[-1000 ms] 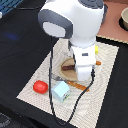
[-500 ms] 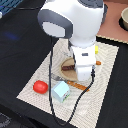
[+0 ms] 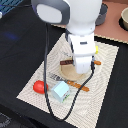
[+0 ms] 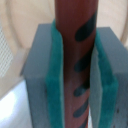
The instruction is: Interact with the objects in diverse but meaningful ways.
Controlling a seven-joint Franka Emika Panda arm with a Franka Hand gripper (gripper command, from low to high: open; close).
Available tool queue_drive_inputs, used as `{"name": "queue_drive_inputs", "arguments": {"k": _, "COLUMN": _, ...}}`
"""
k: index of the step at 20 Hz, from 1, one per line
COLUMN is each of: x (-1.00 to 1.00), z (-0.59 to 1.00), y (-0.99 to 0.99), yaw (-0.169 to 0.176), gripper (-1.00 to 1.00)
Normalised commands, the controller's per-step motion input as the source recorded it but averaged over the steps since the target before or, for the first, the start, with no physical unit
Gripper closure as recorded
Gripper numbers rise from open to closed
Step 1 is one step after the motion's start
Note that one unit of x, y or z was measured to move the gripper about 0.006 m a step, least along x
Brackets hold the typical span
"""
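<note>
The claw is clamped narrow on the dark brown sausage-like stick

Gripper: fingertips hidden behind the arm's white body in the exterior view; cut off at the edges in the wrist view.
Sausage stick: both ends beyond the wrist picture's edges; in the exterior view only a dark stub showing beside the arm.
Plate: partly covered by the arm.
Fork: tines blurred, hard to count.
Grey pot: partly behind the arm.
Bowl: cut off by the exterior view's right edge.
Carton: print too blurred to read.
</note>
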Motion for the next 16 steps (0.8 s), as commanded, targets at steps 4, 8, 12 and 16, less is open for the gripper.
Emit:
{"name": "queue_drive_inputs", "arguments": {"k": 4, "x": -0.91, "z": 0.25, "y": 0.05, "yaw": 0.0, "gripper": 1.0}}
{"name": "queue_drive_inputs", "arguments": {"k": 8, "x": -0.92, "z": 0.04, "y": 0.0, "yaw": 0.0, "gripper": 1.0}}
{"name": "queue_drive_inputs", "arguments": {"k": 12, "x": -0.67, "z": 0.0, "y": 0.0, "yaw": 0.0, "gripper": 1.0}}
{"name": "queue_drive_inputs", "arguments": {"k": 16, "x": -0.2, "z": -0.11, "y": -0.03, "yaw": 0.002, "gripper": 1.0}}
